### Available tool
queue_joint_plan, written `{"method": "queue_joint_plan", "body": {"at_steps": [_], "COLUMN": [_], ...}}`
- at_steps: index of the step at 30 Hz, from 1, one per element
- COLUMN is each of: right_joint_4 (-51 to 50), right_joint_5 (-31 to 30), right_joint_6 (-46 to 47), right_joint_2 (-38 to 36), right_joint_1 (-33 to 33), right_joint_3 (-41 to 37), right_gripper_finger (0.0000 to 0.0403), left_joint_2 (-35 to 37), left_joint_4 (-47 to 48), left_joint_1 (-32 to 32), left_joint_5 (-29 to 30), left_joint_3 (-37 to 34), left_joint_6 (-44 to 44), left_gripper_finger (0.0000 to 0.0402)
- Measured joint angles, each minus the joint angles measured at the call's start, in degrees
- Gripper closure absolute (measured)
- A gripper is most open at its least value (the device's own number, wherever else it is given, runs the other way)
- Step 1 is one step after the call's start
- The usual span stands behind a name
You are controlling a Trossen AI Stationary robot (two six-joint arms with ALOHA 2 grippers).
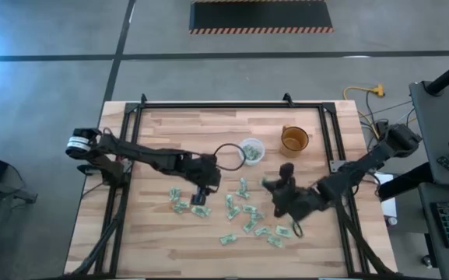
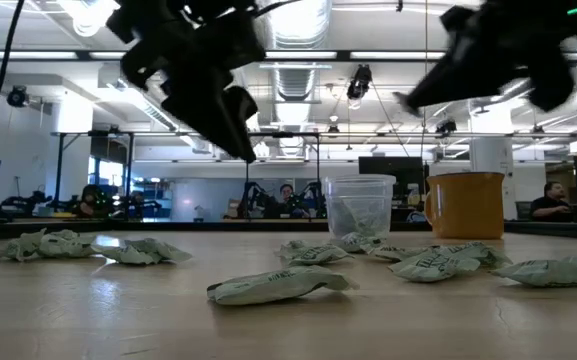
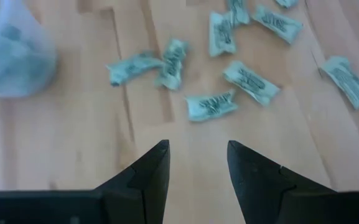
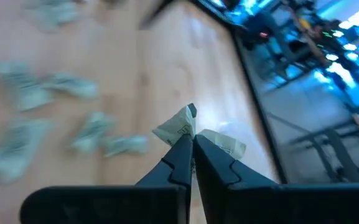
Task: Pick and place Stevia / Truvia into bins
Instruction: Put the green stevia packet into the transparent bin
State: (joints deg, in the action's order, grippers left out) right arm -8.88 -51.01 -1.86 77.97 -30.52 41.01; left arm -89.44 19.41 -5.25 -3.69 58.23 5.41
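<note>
Right gripper [image 4: 191, 144]: clamped tight on one Stevia sachet [image 4: 180, 128]. The crumpled paper sticks out past the fingertips on both sides, lifted off the wood.

Right arm: comes in from the table's right edge, bent low, with the gripper [image 1: 271, 183] raised above the right end of the packet scatter, on the near side of the clear cup [image 1: 250, 149].

Left gripper [image 3: 196, 163]: fingers spread apart, nothing between them, pointing down at bare wood. The closest packet [image 3: 210, 104] lies just beyond the tips, not touching them.

Left arm: reaches in from the table's left edge, gripper [image 1: 201, 190] hanging over the left side of the scatter, left of and nearer than the clear cup.

Loose sachets [image 1: 249, 218]: a bunch spread flat on the wooden table [image 1: 162, 249], all on the near side of the clear cup. A few sit right under the left gripper, the rest trail toward the right gripper.

Clear cup: upright, with some green sachets already inside [image 2: 359, 210].

Orange cup [image 1: 293, 139]: upright just to the right of the clear cup, close but apart.

Way back: people sit at desks in the room behind the cups [image 2: 286, 197].
</note>
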Motion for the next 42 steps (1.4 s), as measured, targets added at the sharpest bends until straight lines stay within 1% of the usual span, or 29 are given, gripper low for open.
{"method": "queue_joint_plan", "body": {"at_steps": [2, 5, 7, 10, 13, 16, 18, 20, 23, 25, 35, 38, 42], "right_joint_4": [3.5, 8.2, 10.4, 11.3, 11.2, 11.2, 11.2, 11.2, 11.2, 10.9, 10.8, 10.4, 8.5], "right_joint_5": [0.9, 5.8, 9.0, 12.4, 16.0, 21.3, 23.7, 24.3, 24.5, 24.6, 24.6, 24.5, 24.6], "right_joint_6": [-3.5, -8.3, -9.6, -9.2, -6.9, -4.9, -3.1, -1.6, -2.0, -2.5, -3.1, -3.8, -4.6], "right_joint_2": [0.0, 0.0, 0.0, 0.0, 0.0, 0.0, 0.0, 0.0, 0.0, 0.0, 0.0, -0.5, -1.8], "right_joint_1": [4.1, 10.7, 15.0, 20.9, 25.9, 29.9, 31.9, 33.1, 33.7, 33.7, 33.7, 33.0, 31.1], "right_joint_3": [0.0, 0.0, 0.0, 0.0, -0.1, -0.1, -0.1, -0.2, -0.7, -1.1, -1.4, -1.4, -1.4], "right_gripper_finger": [0.0394, 0.0394, 0.0394, 0.0394, 0.0394, 0.0394, 0.0394, 0.0394, 0.0392, 0.0384, 0.0302, 0.0287, 0.0280], "left_joint_2": [0.3, 0.4, 0.3, 0.3, 0.3, 0.4, 0.4, 0.3, 0.4, 0.4, 0.3, 0.3, 0.3], "left_joint_4": [-1.7, -5.4, -6.3, -8.9, -9.0, -9.7, -9.6, -9.8, -9.8, -10.0, -9.9, -10.0, -10.0], "left_joint_1": [-1.1, -2.6, -3.4, -4.4, -5.0, -5.2, -5.2, -5.3, -5.3, -5.3, -6.1, -7.4, -10.0], "left_joint_5": [0.1, 0.1, 0.1, 0.1, 0.1, 0.1, 0.1, 0.1, 0.1, 0.1, -0.5, -1.9, -2.3], "left_joint_3": [-2.3, -5.6, -7.3, -9.5, -10.0, -9.6, -9.4, -9.4, -9.4, -9.4, -9.8, -10.5, -12.1], "left_joint_6": [-1.3, -2.7, -3.8, -4.7, -4.9, -4.9, -4.9, -5.0, -5.2, -5.2, -8.4, -10.4, -13.5], "left_gripper_finger": [0.0257, 0.0257, 0.0257, 0.0257, 0.0257, 0.0257, 0.0257, 0.0257, 0.0257, 0.0257, 0.0257, 0.0257, 0.0257]}}
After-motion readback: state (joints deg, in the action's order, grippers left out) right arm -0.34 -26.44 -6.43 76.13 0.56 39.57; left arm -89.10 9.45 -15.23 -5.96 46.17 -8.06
